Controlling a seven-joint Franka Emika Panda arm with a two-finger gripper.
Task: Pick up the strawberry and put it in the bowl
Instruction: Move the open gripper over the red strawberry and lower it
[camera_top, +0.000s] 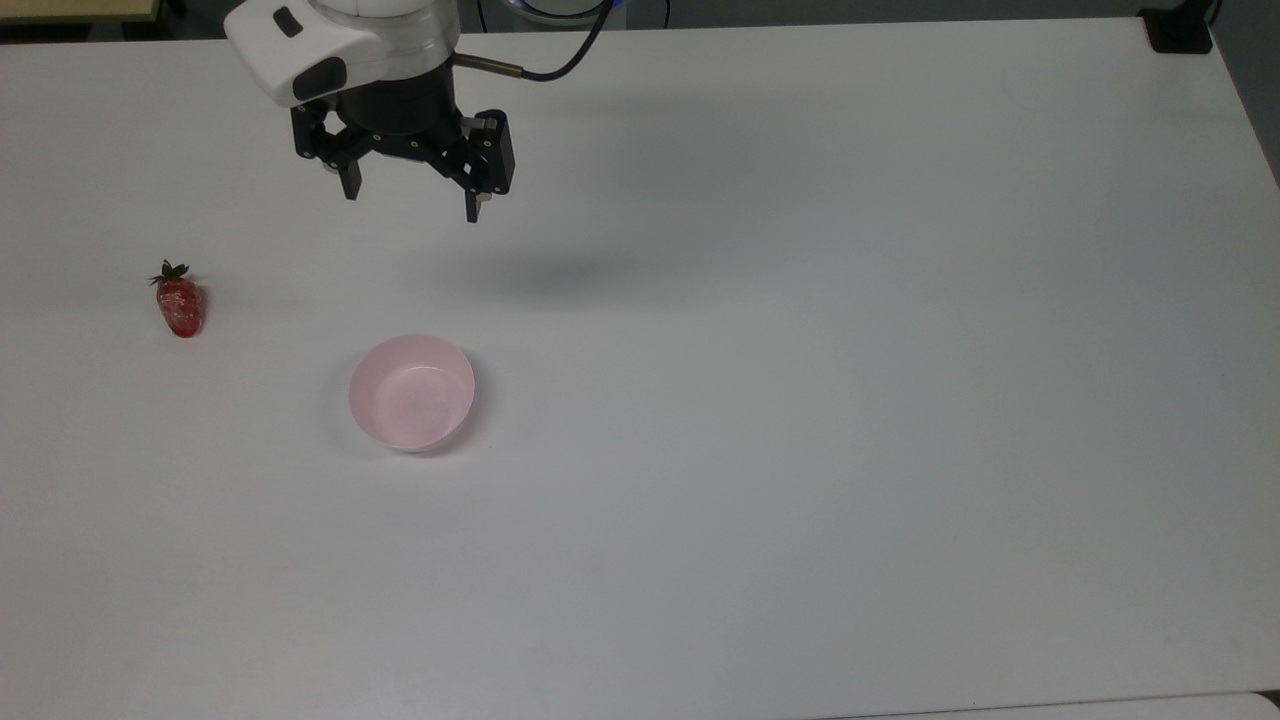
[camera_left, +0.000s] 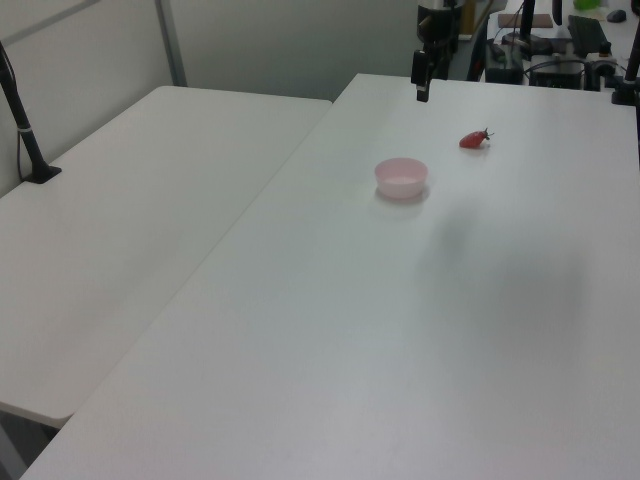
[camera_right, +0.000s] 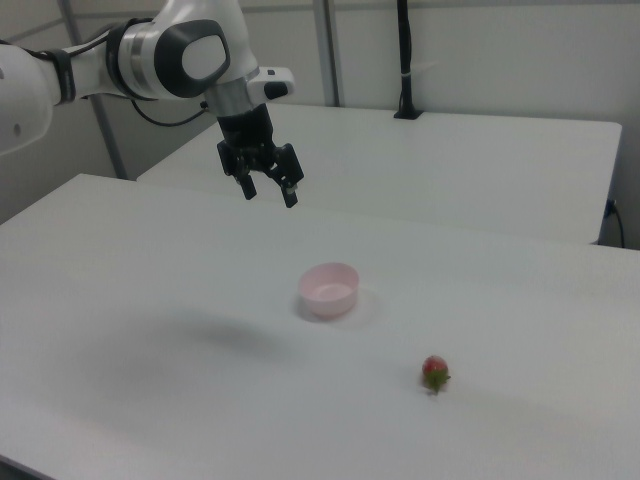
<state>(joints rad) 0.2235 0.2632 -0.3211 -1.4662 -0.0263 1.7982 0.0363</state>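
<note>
— Where is your gripper?

— My gripper (camera_top: 412, 205) hangs above the white tabletop (camera_top: 800, 400), jaws spread wide and holding nothing. In the right view it (camera_right: 268, 192) is raised well clear of the surface.

— And the strawberry?

— The strawberry (camera_top: 180, 303) lies on the tabletop well apart from my gripper, off to the top view's left and lower in that frame, green cap pointing toward the top edge. In the right view it (camera_right: 435, 372) lies below and to the right view's right of my gripper.

— The bowl?

— The pink bowl (camera_top: 411, 392) sits upright on the tabletop, lower in the top view than my gripper and the strawberry. In the left view the bowl (camera_left: 401, 177) is between my gripper and the near edge, with the strawberry (camera_left: 474, 140) beside it on the left view's right, not touching.
</note>
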